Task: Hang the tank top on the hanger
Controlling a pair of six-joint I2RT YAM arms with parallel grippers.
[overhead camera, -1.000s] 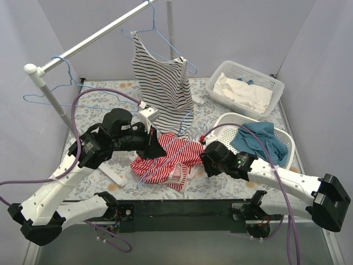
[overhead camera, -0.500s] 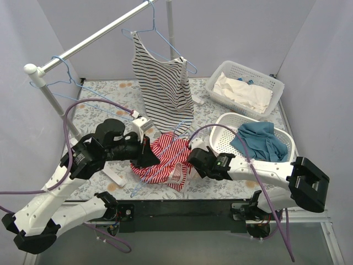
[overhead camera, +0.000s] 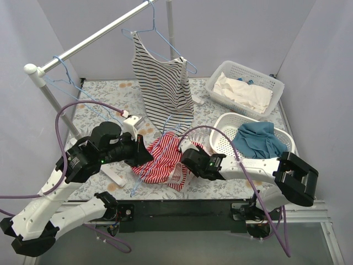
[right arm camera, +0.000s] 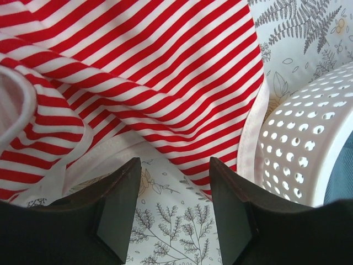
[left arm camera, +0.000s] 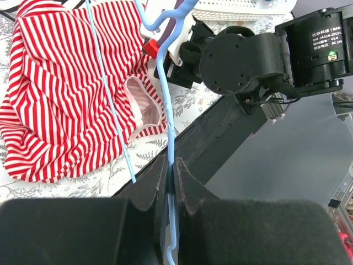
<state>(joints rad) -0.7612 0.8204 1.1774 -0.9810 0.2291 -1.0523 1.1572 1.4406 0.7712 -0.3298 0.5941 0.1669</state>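
The red-and-white striped tank top (overhead camera: 165, 160) lies crumpled on the flowered table near the front edge. It also shows in the left wrist view (left arm camera: 60, 94) and the right wrist view (right arm camera: 138, 72). My left gripper (overhead camera: 144, 156) is shut on the wire of a light-blue hanger (left arm camera: 168, 110), whose frame lies across the tank top (overhead camera: 148, 168). In the left wrist view the jaws (left arm camera: 171, 163) pinch the wire. My right gripper (overhead camera: 186, 157) is open and empty, low over the table at the tank top's right hem (right arm camera: 174, 165).
A black-and-white striped tank top (overhead camera: 162, 83) hangs on a hanger from the rail (overhead camera: 94, 38). Spare blue hangers (overhead camera: 60, 83) hang at the rail's left. A white basket (overhead camera: 223, 124) with a blue-teal garment is close to the right gripper. Another basket (overhead camera: 276, 83) with white cloth stands behind.
My right gripper has moved left up to the tank top's right edge. My left gripper has pulled left and nearer with the hanger, and the tank top lies about as before.
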